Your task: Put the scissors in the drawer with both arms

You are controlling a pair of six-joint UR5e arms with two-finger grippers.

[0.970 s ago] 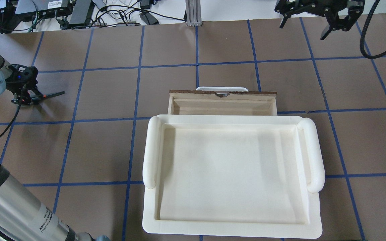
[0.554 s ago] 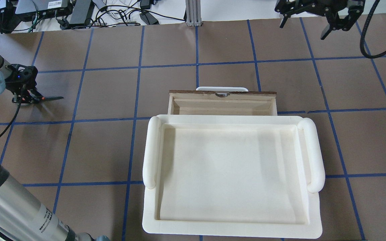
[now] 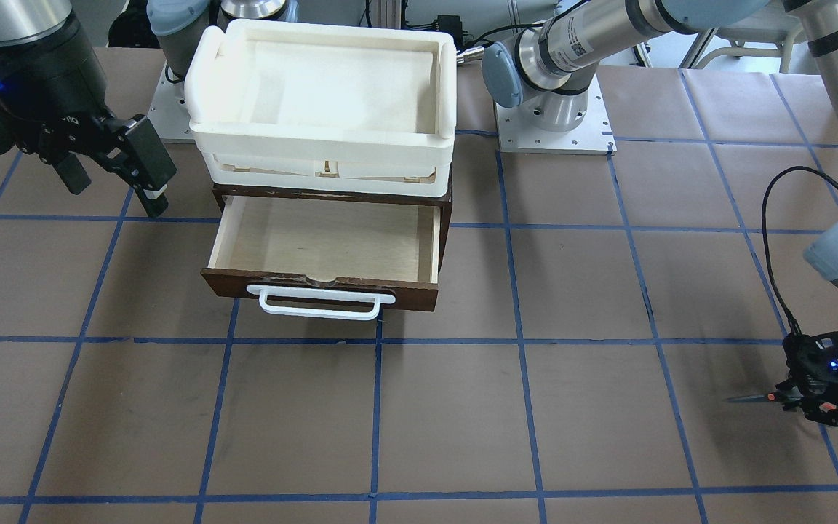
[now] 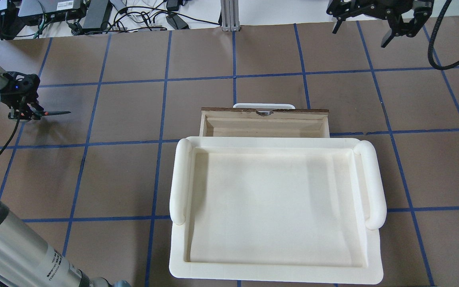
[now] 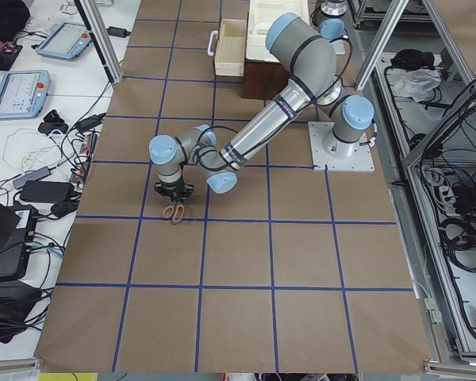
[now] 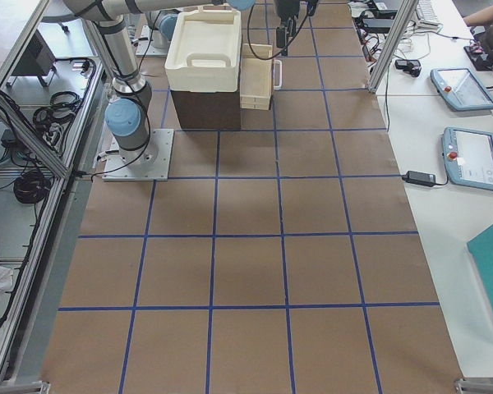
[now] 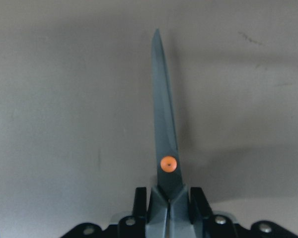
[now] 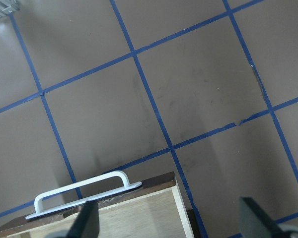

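My left gripper (image 4: 23,113) is shut on the scissors (image 4: 56,113) at the table's far left. The grey blades are closed and point level toward the table's middle. The left wrist view shows the scissors (image 7: 165,144) with the orange pivot dot, clamped at the handle end between the black fingers (image 7: 139,199). The front view shows the same gripper (image 3: 819,404) and blade (image 3: 750,398). The brown drawer (image 4: 264,126) is pulled open with nothing in it, and its white handle (image 3: 319,302) faces away from me. My right gripper (image 4: 360,35) is open and empty, above the table beyond the drawer's right end (image 3: 113,191).
A cream-white tray (image 4: 277,271) sits on top of the cabinet that holds the drawer. Brown paper with blue tape lines covers the table (image 4: 126,171). Cables and devices (image 4: 74,12) lie beyond the far edge. A black cable (image 4: 438,44) hangs by the right arm.
My left gripper has moved up a little with the scissors. The right arm has not moved.
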